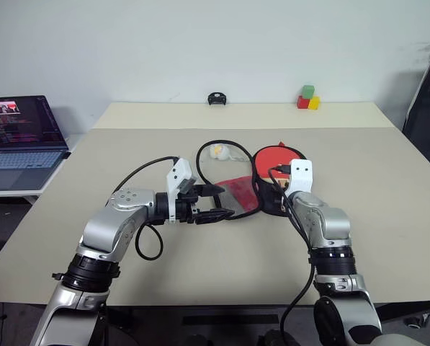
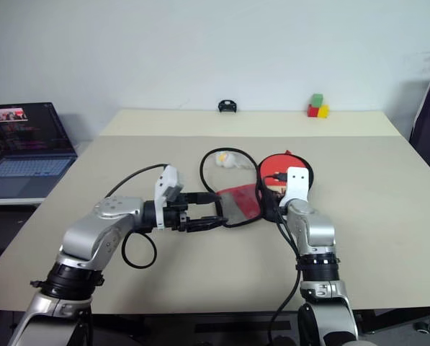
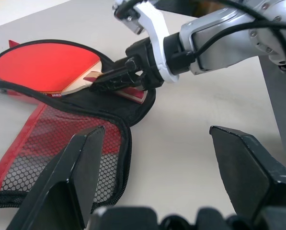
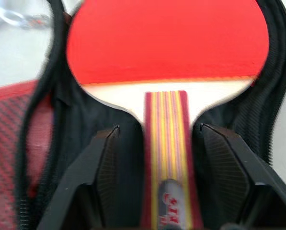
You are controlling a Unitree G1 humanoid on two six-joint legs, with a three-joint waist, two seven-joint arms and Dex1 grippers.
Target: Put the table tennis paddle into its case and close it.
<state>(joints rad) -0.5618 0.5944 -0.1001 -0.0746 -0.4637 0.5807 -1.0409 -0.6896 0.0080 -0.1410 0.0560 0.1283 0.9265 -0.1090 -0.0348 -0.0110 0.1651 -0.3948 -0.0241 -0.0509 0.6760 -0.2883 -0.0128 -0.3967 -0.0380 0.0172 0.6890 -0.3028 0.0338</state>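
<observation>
The table tennis paddle (image 1: 279, 155) lies red face up inside the open case (image 3: 47, 139), its striped wooden handle (image 4: 166, 158) pointing toward me. The case's black half surrounds the blade, and its red mesh flap (image 1: 236, 193) is folded out to the left. My right gripper (image 4: 159, 129) is open, with a finger on each side of the handle and a gap at both sides. My left gripper (image 1: 218, 202) hovers open just left of the flap, pointing right, with nothing between its fingers (image 3: 85, 158).
A small white and yellow object (image 1: 220, 151) lies behind the flap inside a black loop. At the table's far edge are coloured blocks (image 1: 308, 97) and a small black object (image 1: 216, 99). A laptop (image 1: 20, 140) stands on a side table to the left.
</observation>
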